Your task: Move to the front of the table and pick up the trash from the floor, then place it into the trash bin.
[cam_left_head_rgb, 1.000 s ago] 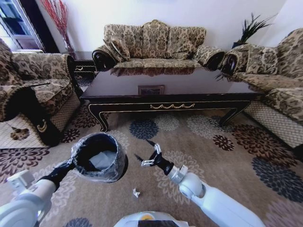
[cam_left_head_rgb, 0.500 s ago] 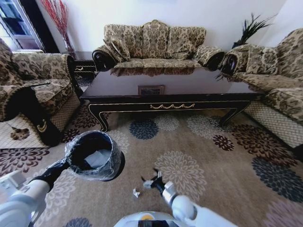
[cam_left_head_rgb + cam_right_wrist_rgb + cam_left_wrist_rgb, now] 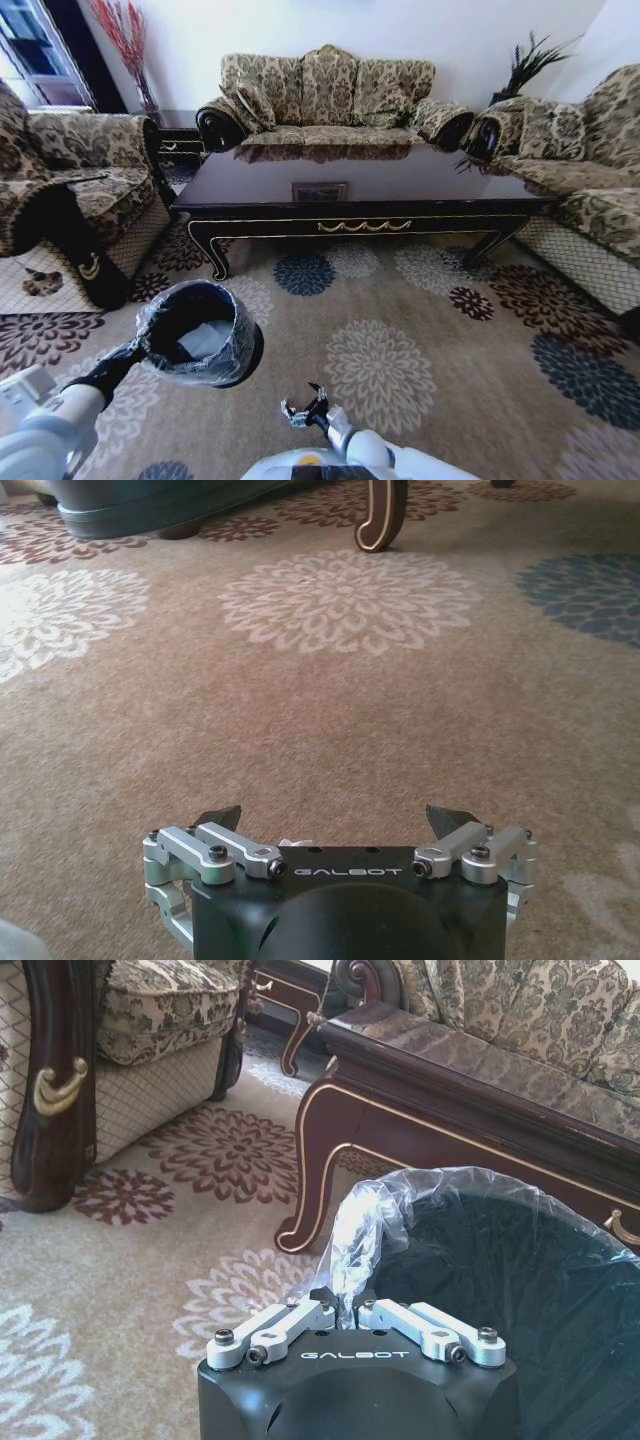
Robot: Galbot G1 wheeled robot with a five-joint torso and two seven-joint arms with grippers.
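Bright daylight, seemingly from the window; head view bulges at edges

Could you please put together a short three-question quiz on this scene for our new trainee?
1. True or false: the left gripper is shut on the rim of the trash bin.
2. Over which surface are the right gripper's open fingers spread? A) the carpet B) the table C) a sofa cushion
3. Fill in: the white scrap of trash on the floor lies right beside the ____ gripper.

Key: 1 true; 2 A; 3 right.
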